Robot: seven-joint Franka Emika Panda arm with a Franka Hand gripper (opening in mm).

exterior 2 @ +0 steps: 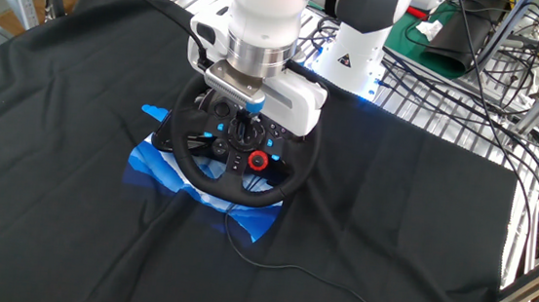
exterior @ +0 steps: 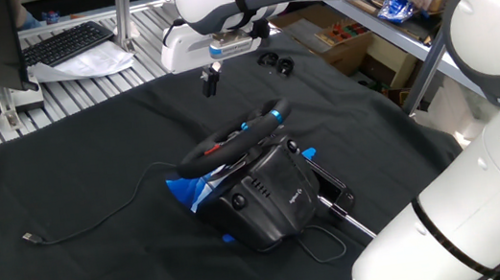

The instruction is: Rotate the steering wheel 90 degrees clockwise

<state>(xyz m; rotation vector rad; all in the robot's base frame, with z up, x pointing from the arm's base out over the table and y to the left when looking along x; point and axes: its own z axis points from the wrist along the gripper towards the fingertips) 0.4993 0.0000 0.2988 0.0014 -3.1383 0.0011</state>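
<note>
The fingers point(exterior: 210, 82) are hanging close together, holding nothing, above and clear of the steering wheel point(exterior: 235, 138), which is sitting tilted on its base point(exterior: 272, 200) below them, seemingly lined up for a descent onto the rim.

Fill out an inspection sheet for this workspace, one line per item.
Surface: table draped in black cloth, wrinkled.
Job's things: steering wheel on its black base, tilted; red hub button faces up in the other fixed view. Blue material lies under the base.
Clutter: small black object on the cloth beyond the wheel.
Grippers: gripper hangs above and apart from the wheel in one fixed view, holding nothing; fingers look close together, state unclear.
Cables: thin black cable trails across the cloth from the base; more wiring sits by the rack.
Surroundings: keyboard on a metal shelf; shelving with boxes behind.
</note>
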